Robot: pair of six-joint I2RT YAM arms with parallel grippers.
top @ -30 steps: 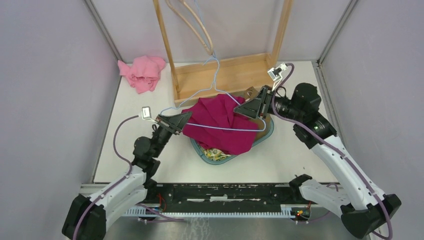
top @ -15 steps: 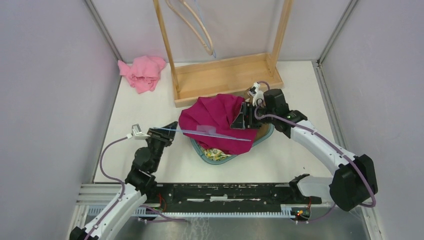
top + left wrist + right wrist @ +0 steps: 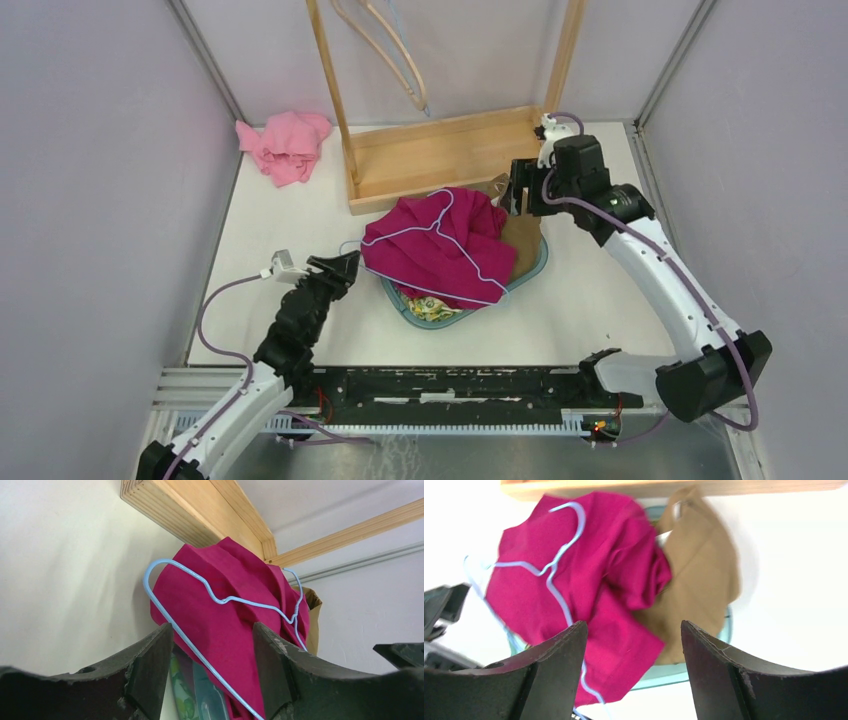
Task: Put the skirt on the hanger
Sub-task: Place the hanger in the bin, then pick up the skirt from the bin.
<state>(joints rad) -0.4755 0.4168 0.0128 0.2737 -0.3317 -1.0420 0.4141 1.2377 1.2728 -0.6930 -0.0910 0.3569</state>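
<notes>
Pink cloth [image 3: 285, 145]: bunched at the far left corner of the table, well apart from the work.
Left tool [image 3: 342, 268]: low over the table, just left of the basin, jaws standing apart and clamping nothing. In the wrist view the hanger's wire crosses the gap between them, but no finger closes on it.
Skirt [image 3: 440, 245]: magenta, heaped in loose folds over the basin in the middle of the table, no waistband clearly showing.
Hanger [image 3: 222, 600]: pale blue wire, lying flat on top of the skirt with its hook toward the far edge. It rests on the cloth and is not threaded through it.
Basin [image 3: 428, 322]: teal, holding the skirt, a patterned item and the tan garment.
Tan garment [image 3: 522, 240]: under the skirt's right side, spilling to the basin's right rim.
Right tool [image 3: 515, 190]: raised just beyond the basin's far right rim, jaws wide and empty.
Rack [image 3: 450, 135]: wooden, at the far edge, more hangers on its rail.
Step in hand: likely a re-grip, as neither tool holds anything.
Next move: probably one tool pins the wire while the other finds a skirt edge without snagging the tan garment.
</notes>
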